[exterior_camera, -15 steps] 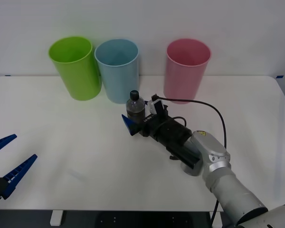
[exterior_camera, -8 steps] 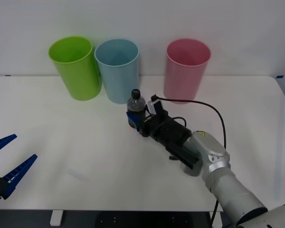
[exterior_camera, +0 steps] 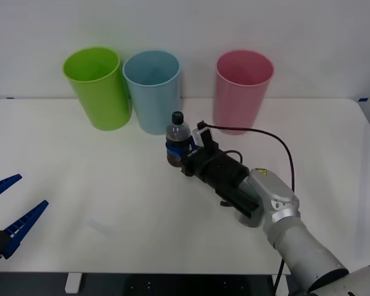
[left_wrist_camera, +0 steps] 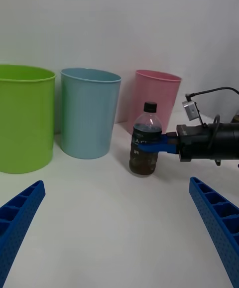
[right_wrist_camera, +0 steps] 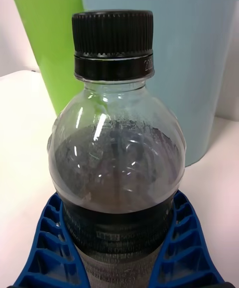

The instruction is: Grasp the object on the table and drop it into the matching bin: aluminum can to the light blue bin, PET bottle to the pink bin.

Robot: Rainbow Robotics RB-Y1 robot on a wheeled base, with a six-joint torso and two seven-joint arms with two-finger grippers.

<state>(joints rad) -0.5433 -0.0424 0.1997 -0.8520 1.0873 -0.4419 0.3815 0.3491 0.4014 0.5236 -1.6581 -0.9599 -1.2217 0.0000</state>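
Nearest to us, at the near left edge of the white surface, we see the left gripper parked, its blue jaws spread wide with nothing between them. From its wrist camera the two blue fingers stand far apart at the corners.

Farther in, near the middle of the surface, the right gripper reaches in from the near right and its jaws are clamped on the PET bottle. In the right wrist view the blue fingers press against both sides of the bottle's dark label, below the brown liquid line and the black cap. The bottle stands upright; we cannot tell whether its base touches the surface.

Along the far side stand three bins: the lime green bin on the left, the light blue bin just beside it and just behind the bottle, and the pink bin apart to the right.
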